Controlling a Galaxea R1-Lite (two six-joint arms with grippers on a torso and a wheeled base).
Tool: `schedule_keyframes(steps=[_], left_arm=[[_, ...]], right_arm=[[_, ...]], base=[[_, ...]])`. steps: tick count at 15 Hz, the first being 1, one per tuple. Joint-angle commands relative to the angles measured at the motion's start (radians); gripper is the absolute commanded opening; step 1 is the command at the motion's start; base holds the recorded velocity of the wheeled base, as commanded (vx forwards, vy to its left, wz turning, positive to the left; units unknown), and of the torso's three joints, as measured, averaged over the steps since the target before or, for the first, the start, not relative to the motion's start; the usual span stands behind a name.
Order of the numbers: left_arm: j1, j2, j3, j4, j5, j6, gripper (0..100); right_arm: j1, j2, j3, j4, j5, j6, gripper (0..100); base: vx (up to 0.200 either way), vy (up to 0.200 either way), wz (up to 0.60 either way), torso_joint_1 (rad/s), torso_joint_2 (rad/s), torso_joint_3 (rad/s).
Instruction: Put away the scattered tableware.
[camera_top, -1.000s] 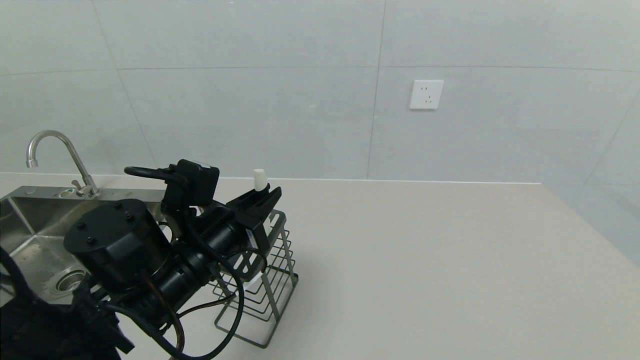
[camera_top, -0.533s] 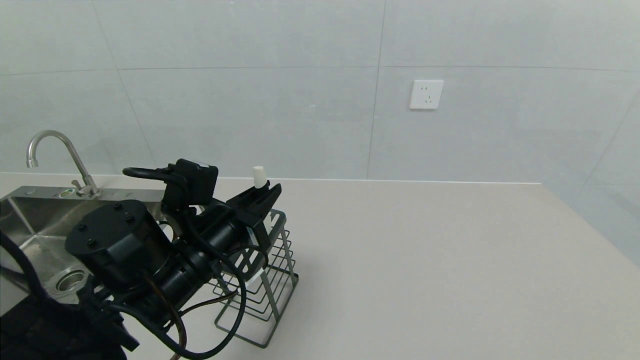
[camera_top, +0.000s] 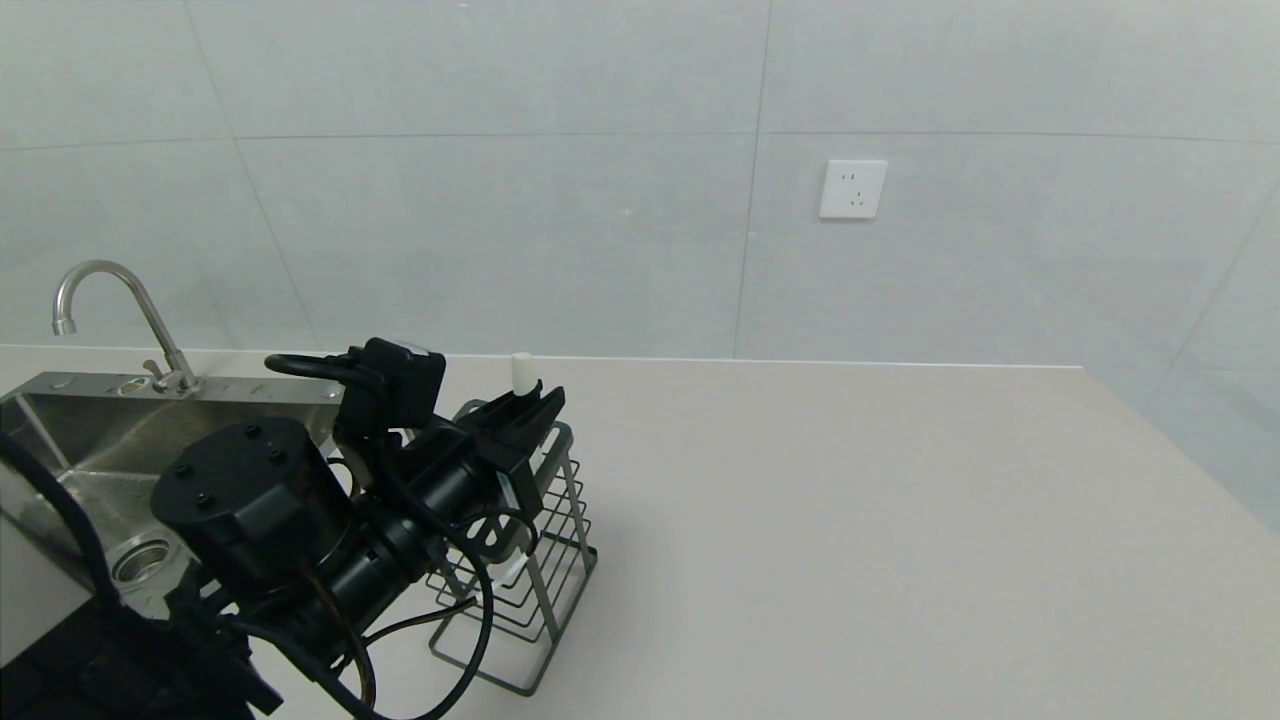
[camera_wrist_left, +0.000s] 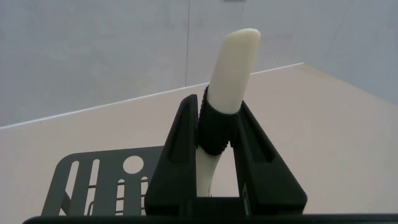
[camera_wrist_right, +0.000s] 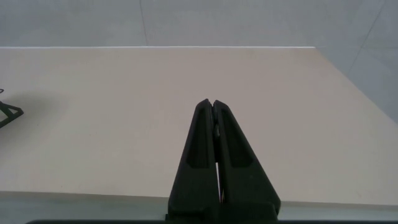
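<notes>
Beige worktop (camera_top: 850, 520), grey tile wall. My left tool (camera_wrist_left: 217, 124) pinches cream plastic utensil handle (camera_wrist_left: 235, 59) upright over dark wire cutlery rack (camera_top: 545, 570). Best hold it vertical, lower straight inside before letting go. My right tool (camera_wrist_right: 214, 124) pressed together, empty.

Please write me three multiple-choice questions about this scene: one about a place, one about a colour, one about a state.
1. Where does the dark wire metal rack stand?
A. On the beige countertop beside the steel sink
B. Inside the sink
C. On the floor

2. What colour is the utensil handle in the left tool?
A. Red
B. Cream white
C. Blue

3. How is the right tool?
A. Open
B. Shut, empty
C. Shut on a fork

Answers: 1 A, the head view shows it on the counter by the sink; 2 B, the pale handle rises between the fingers; 3 B, its fingers meet with nothing between.
</notes>
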Motion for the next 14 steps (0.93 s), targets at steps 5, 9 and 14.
schedule_keyframes(steps=[5,9,14], left_arm=[[0.006,0.014,0.002,-0.001,-0.009,-0.002,100],[0.006,0.009,-0.001,-0.001,-0.011,-0.002,100],[0.006,-0.005,0.001,-0.001,-0.011,-0.001,100]], right_arm=[[0.000,0.001,0.000,0.000,0.000,0.000,0],[0.000,0.001,0.000,0.000,0.000,0.000,0],[0.000,0.001,0.000,0.000,0.000,0.000,0]], base=[[0.000,0.000,0.00,0.000,0.00,0.000],[0.000,0.000,0.00,0.000,0.00,0.000],[0.000,0.000,0.00,0.000,0.00,0.000]])
